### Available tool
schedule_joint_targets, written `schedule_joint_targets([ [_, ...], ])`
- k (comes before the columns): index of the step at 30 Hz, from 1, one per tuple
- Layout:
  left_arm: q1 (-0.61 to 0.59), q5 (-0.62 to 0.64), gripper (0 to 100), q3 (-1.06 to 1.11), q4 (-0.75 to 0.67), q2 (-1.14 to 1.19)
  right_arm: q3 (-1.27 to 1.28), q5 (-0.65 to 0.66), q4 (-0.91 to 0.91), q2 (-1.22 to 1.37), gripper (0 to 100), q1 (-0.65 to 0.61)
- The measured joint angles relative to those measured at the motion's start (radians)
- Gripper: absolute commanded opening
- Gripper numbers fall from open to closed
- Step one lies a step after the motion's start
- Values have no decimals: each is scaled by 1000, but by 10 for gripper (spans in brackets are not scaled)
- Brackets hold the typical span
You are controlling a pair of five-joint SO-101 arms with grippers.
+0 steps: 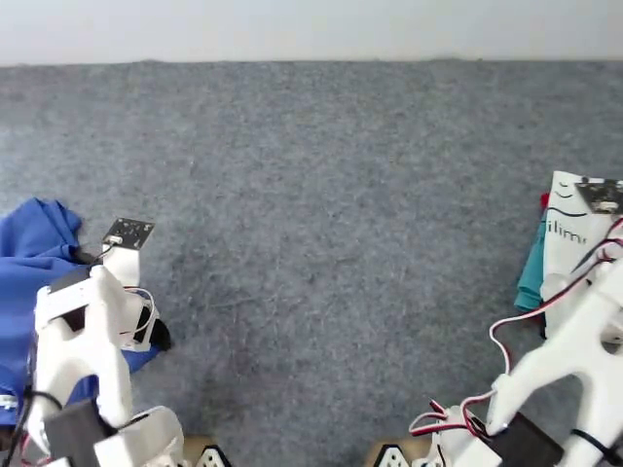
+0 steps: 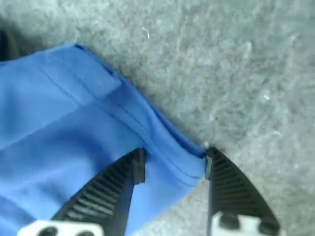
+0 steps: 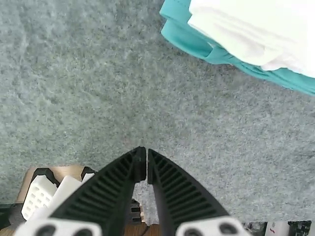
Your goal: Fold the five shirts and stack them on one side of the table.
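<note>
Left jaws astride blue shirt (image 2: 64, 123), stack (image 1: 569, 243) cropped

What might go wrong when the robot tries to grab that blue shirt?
1. The left claw is open around just the folded edge of the blue shirt. It may pinch only a thin bit, and the shirt could slip out.
2. The blue shirt lies bunched up, so pulling it might crumple it more.
3. The right claw, shut, hangs near the white shirt lying on the teal shirt. A swing could knock them askew.
</note>
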Motion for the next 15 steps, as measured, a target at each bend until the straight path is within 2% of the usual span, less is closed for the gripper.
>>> schedule_joint_targets([
  [7, 9, 29, 13, -80, 11, 114, 0, 0, 0, 0, 12, 0],
  [15, 5, 37, 13, -204, 121, 74, 0, 0, 0, 0, 11, 0],
])
